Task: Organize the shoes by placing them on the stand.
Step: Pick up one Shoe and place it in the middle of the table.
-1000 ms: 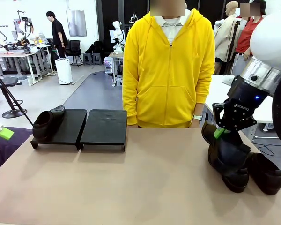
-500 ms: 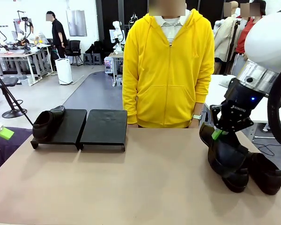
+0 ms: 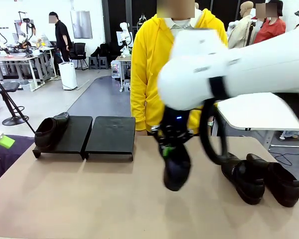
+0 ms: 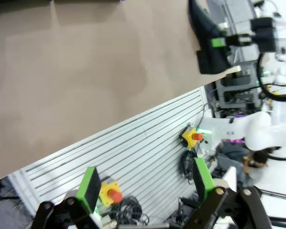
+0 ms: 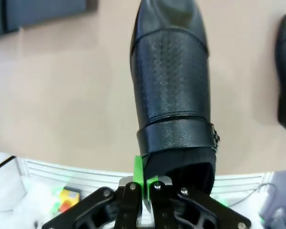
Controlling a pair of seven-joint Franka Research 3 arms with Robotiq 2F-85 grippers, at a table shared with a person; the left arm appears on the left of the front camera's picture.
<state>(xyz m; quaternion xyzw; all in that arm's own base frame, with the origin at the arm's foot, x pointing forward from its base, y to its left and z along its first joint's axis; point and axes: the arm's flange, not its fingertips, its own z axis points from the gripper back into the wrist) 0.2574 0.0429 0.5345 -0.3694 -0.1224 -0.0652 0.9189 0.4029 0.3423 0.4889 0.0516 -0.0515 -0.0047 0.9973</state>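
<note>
Shoe clamped at the heel rim by tightly closed right fingers, roughly level over mid-desk; another shoe on the stand, left section; two more shoes at desk's right; left fingers spread wide, empty.

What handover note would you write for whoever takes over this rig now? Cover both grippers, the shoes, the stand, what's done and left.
Right gripper: shut on a glossy black leather slip-on shoe, roughly level over the table's middle.
Left gripper: open, empty, beyond the table's edge.
Low matte-black two-section stand: one shoe on its left section, right section bare.
Two more shoes lie on the table's right side.
Done: one shoe placed.
Left: three, counting the held one.
</note>
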